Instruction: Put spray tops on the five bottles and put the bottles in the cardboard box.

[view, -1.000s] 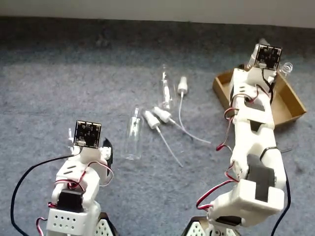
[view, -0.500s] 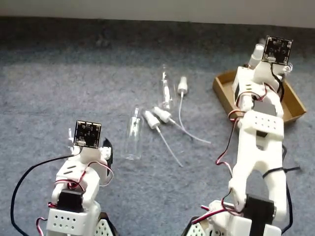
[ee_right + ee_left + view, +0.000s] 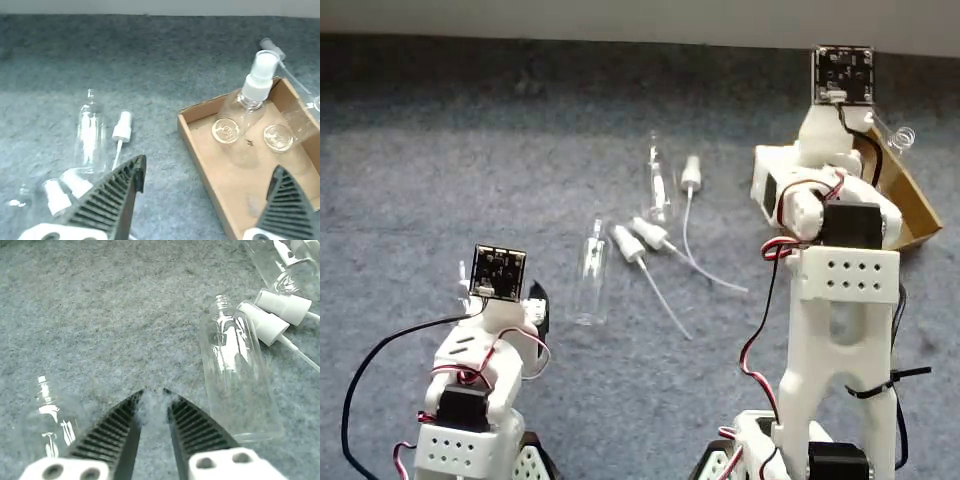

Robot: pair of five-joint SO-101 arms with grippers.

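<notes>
Uncapped bottle [image 3: 237, 375] lies on the table [image 3: 100, 315] just beside the left fingers [image 3: 115, 430], narrowly parted and empty, neck pointing away from them; right fingers [image 3: 112, 195] gape wide near the cardboard box [image 3: 196, 150].

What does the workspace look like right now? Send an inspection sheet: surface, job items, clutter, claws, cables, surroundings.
Surface: grey carpet, flat.
Job's things: cardboard box holds a capped bottle and a second bottle, top unclear; near bare bottle, far bare bottle and three spray tops lie mid-carpet; third bare bottle beside the left claw.
Clutter: nothing seen.
Claws: left near the carpet, jaws narrowly apart, empty; right claw wide open above the box, empty.
Cables: red and black wires along both arms; black cable loops by the left base.
Surroundings: pale strip beyond the carpet's far edge.
</notes>
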